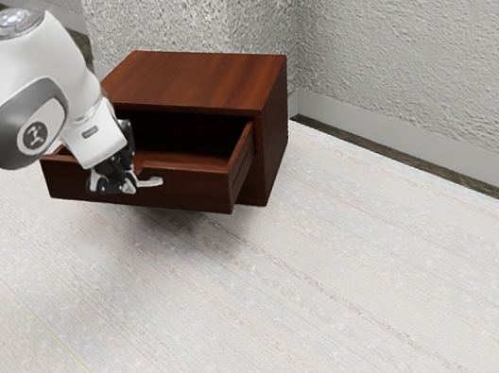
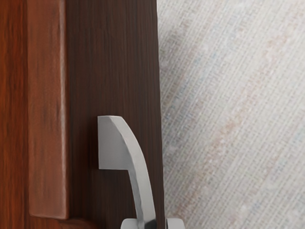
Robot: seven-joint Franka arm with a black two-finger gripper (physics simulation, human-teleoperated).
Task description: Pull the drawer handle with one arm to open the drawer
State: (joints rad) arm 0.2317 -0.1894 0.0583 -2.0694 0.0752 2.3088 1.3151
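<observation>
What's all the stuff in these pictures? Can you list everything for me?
cabinet: one, reddish-brown wood, on the table toward the exterior view's upper left
drawer: one, same wood, pulled partly out of the cabinet
handle: one, silver, on the drawer front
table: one, whitish, under everything
wall: grey, rough, behind the table
arm: one, white and grey, coming in from the exterior view's left
jaws: one black pair, closed on the handle

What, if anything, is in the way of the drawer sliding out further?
Nothing visible. The gripper is at the handle, the drawer is partly out of the cabinet, and no object stands on the table ahead of its front.
</observation>
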